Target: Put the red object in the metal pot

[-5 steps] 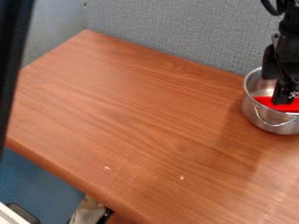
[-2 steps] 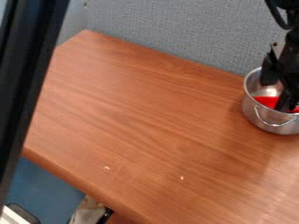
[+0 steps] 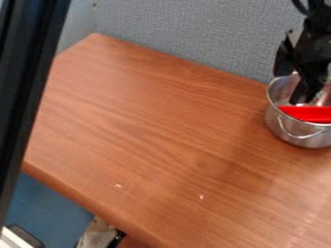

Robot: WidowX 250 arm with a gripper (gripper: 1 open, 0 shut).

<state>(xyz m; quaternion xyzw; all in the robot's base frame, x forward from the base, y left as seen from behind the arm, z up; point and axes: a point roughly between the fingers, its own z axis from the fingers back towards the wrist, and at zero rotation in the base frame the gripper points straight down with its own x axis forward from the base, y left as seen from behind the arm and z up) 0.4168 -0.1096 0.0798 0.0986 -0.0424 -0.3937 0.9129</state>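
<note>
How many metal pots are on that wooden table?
1. The metal pot stands at the table's right side, below the black gripper, with the red bar inside it. The picture cuts off there, so others could be out of view.

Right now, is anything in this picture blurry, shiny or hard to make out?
In the camera view: the black gripper is dark with little detail, the metal pot shows bright highlights, the wooden table has a soft sheen, and fine detail looks soft throughout.
</note>
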